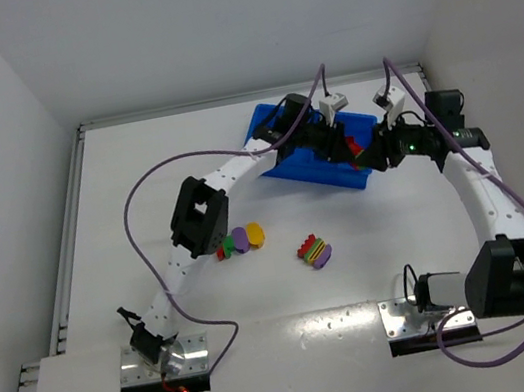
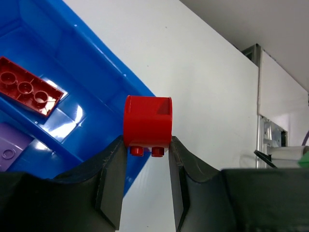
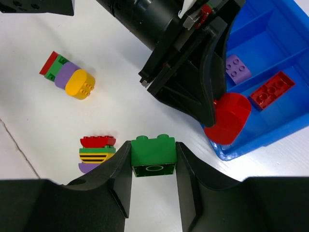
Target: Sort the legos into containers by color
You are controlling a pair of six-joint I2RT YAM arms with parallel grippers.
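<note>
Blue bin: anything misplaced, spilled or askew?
Nothing misplaced: the flat red brick and the purple brick lie in separate compartments of the bright blue plastic bin. The bin does sit skewed to the edges of the white table.

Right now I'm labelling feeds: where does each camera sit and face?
Top: above and behind the bases, looking down on table and bin; left arm and right arm show.
Left wrist: looks past the left end effector, gripping a round red lego, at the bin.
Right wrist: looks down past the right end effector, gripping a green lego; left arm shows.
Shared: both wrist views show the bin's flat red lego.
</note>
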